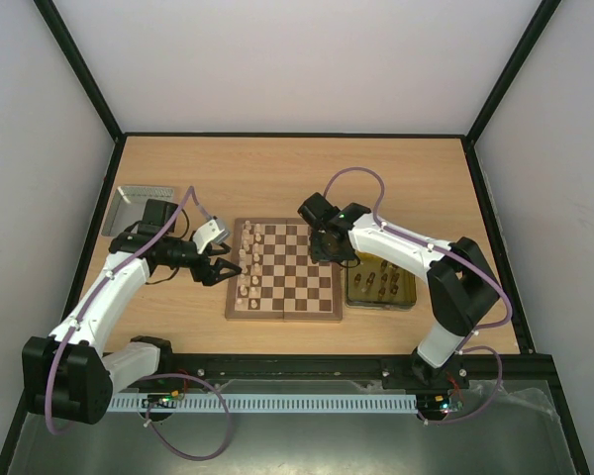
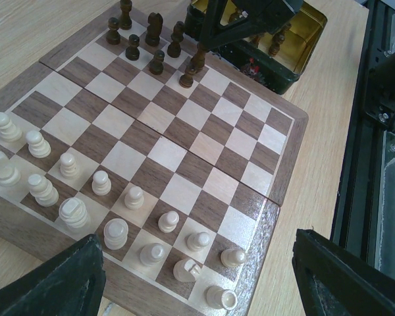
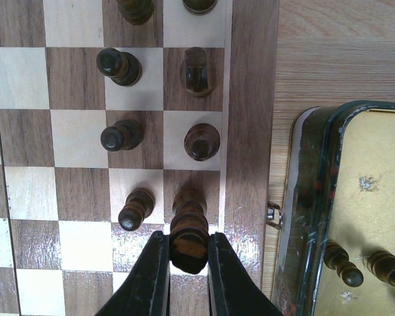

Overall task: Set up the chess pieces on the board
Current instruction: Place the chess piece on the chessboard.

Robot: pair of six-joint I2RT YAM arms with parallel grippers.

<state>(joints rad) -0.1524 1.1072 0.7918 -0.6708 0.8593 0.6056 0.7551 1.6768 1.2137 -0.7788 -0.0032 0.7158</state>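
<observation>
Left tool (image 1: 214, 269) is hovering with jaws apart off the board's (image 1: 287, 287) left edge | cream chess pieces (image 1: 246, 262) are filling its two left files | right tool (image 3: 187, 253) is clamping a dark piece (image 3: 188, 227) on a right-edge square | other dark chessmen (image 3: 342, 263) are lying in the tray (image 3: 314, 197) beside it on the counter (image 1: 277, 178)

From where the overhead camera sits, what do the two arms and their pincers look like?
Both the left arm and right arm have white shells joined by chunky black joints. A mauve cable loops along each. The left gripper and right gripper are black, each with two tapering fingers. No markings are legible.
</observation>
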